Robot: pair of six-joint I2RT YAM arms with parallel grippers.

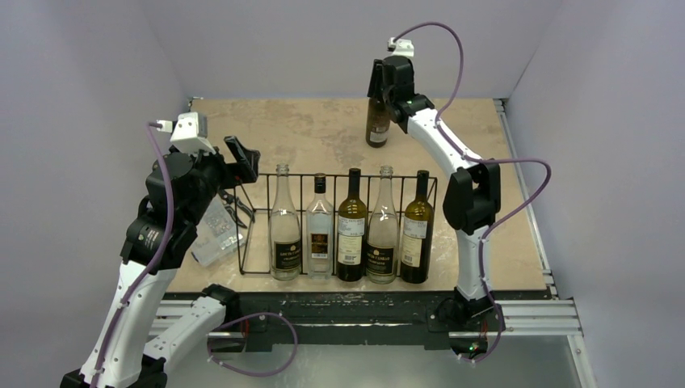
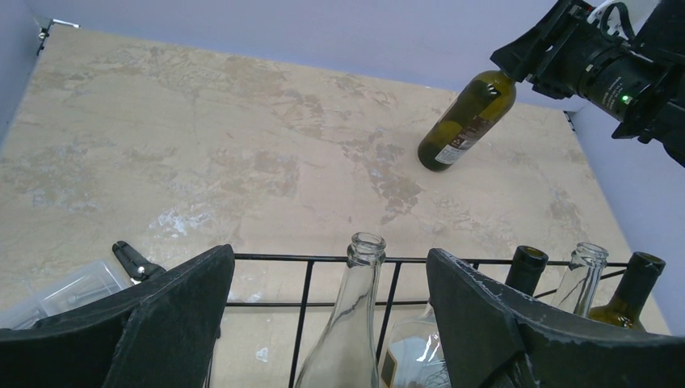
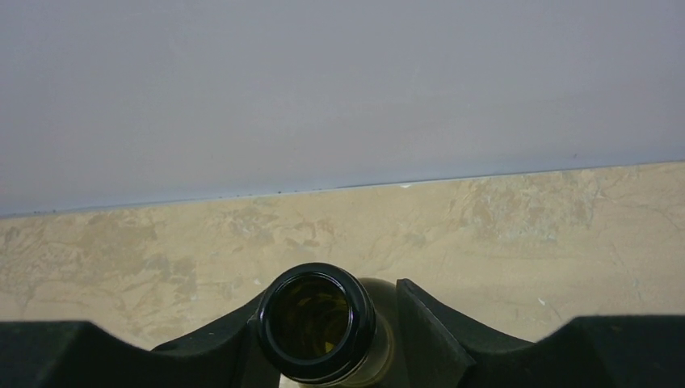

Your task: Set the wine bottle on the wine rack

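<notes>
Top external view: the wine bottle (image 1: 376,123) stands tilted near the far edge of the table (image 1: 307,129), right of centre and well apart from the wine rack (image 1: 336,175) nearer the arms. Its glass is dark olive-brown. A dark band sits around the middle of the body and a pale label lies below it, towards the base. From the left wrist view the glass reads as olive green with a rounded shoulder. From the right wrist view the mouth is open, a thick dark ring with greenish glass showing down inside.

The right gripper (image 1: 386,81) comes down on the top of the bottle, its two fingers closing in on either side of the neck just below the lip. The base looks level with the tabletop, but whether it rests there or is just lifted cannot be told.

The rack is a long, low frame of thin black wire with vertical bars. Five bottles (image 1: 350,234) stand in it in a row, their necks rising above the top wire. From left to right they are clear, clear with a dark cap, dark, clear and dark.

The left gripper (image 1: 242,158) hangs at the rack's left end, above its top wire, fingers spread with nothing between them. A clear plastic box (image 1: 216,236) lies on the table just left of the rack.
</notes>
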